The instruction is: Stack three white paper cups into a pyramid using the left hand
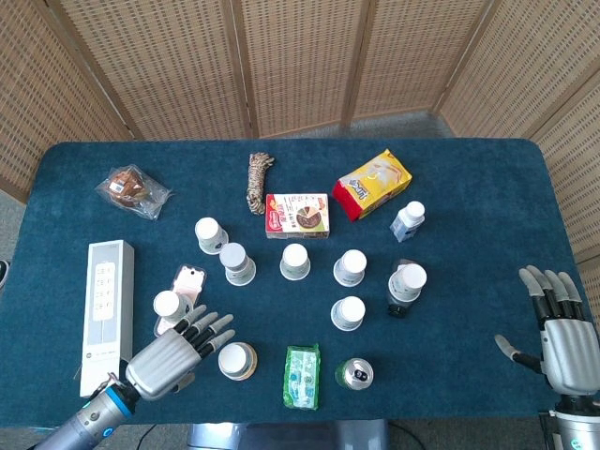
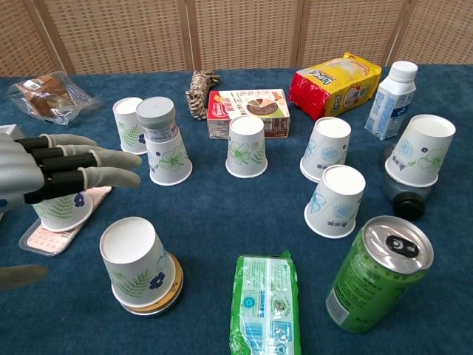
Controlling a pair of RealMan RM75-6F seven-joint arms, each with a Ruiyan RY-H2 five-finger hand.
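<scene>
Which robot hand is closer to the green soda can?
The left hand is closer. It hovers open to the left of the green can, past the cup on the round lid. The right hand sits open far off at the table's right edge.

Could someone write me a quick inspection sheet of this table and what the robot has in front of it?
Surface: table with dark blue cloth, crowded.
Job's things: upside-down white paper cups, none stacked into a pyramid yet.
Clutter: white box, pink phone, green can, green packet, yellow snack bag, small bottle, rope.
Hands: left hand open, over the near-left cups; right hand open at the table's edge.
Cables: dark ones on the floor below the table's near edge.
Surroundings: woven screen panels behind.
</scene>
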